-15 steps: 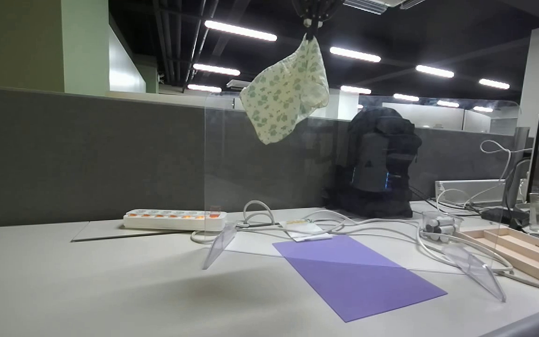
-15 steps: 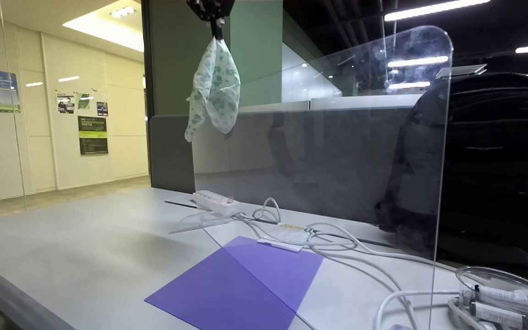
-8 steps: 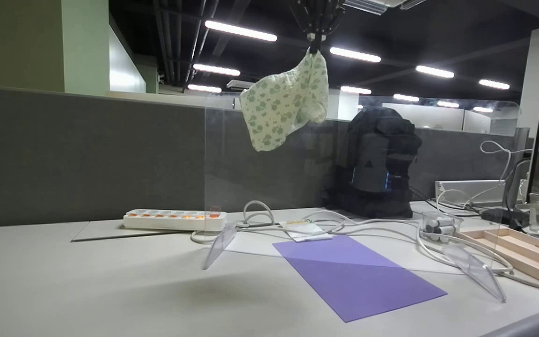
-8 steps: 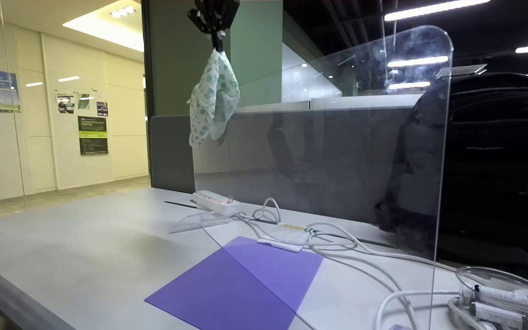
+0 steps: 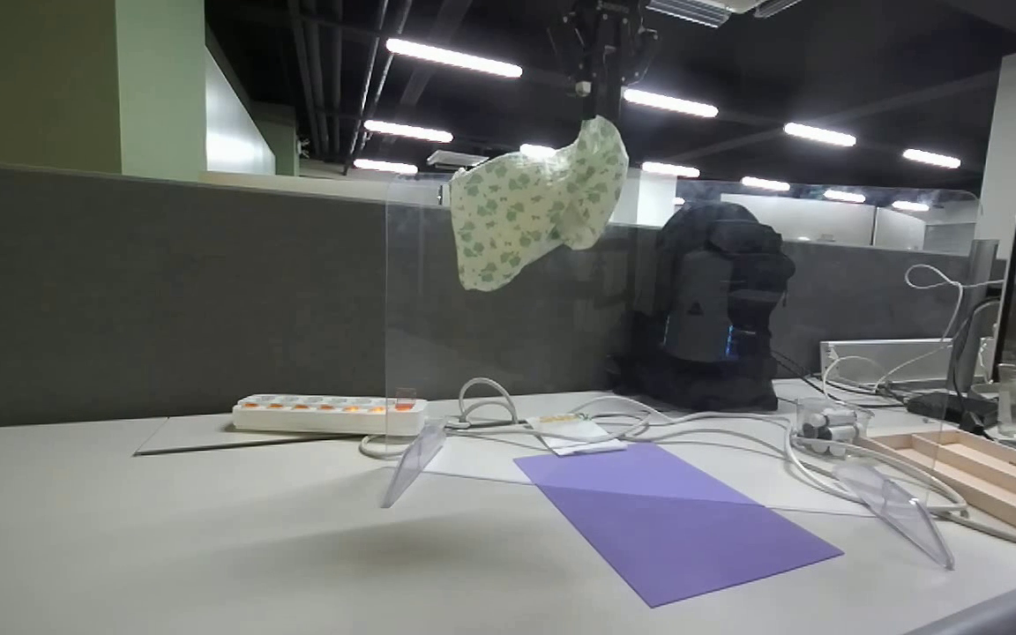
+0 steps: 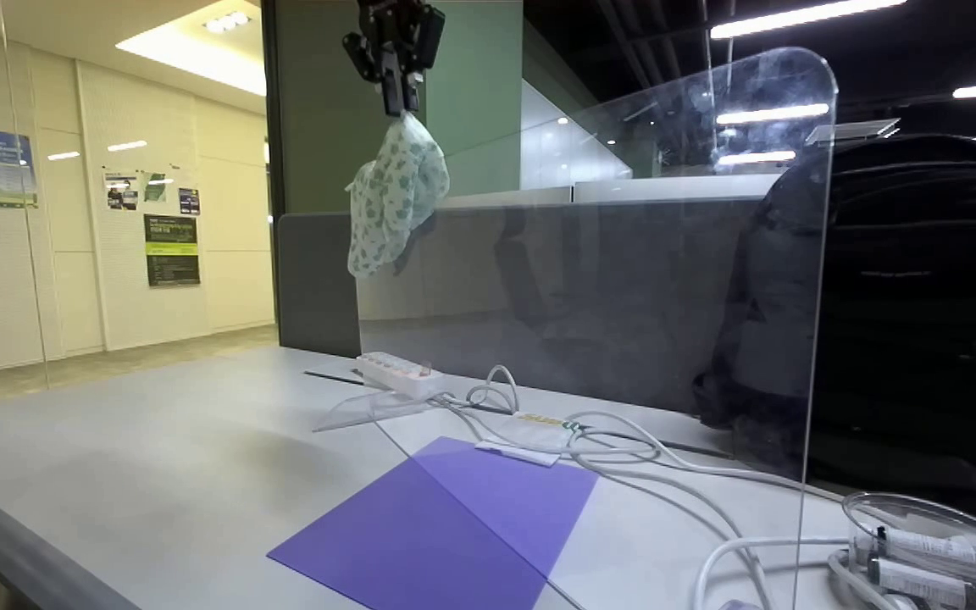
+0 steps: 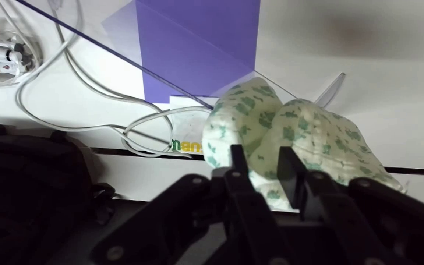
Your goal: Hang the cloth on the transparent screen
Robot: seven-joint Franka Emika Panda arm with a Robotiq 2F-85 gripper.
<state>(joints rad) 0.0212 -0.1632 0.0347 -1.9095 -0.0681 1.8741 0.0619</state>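
Note:
A pale cloth with green prints (image 5: 517, 216) is draped over the top edge of the transparent screen (image 5: 508, 344) near one end. It also shows in an exterior view (image 6: 395, 191) on the upper corner of the screen (image 6: 623, 280), and in the wrist view (image 7: 318, 136) over the screen's edge (image 7: 123, 60). My gripper (image 7: 262, 149) is open, with a gap between its fingers and the cloth just below them. In both exterior views the gripper (image 5: 601, 110) (image 6: 401, 106) sits directly above the cloth's bunched top. Whether a fingertip still touches the cloth cannot be told.
A black backpack (image 5: 720, 300) stands behind the screen, before a grey partition (image 5: 164, 300). Clear feet (image 5: 415, 463) hold the screen over a purple sheet (image 5: 676, 520). A power strip (image 5: 329, 414), white cables, a cup of small bottles (image 5: 828, 423) and a wooden tray (image 5: 984, 476) lie around.
My gripper has come down with the cloth, then opened. The cloth's top, pinched and stretched upward before, now sags in a rounded fold just below the fingers.

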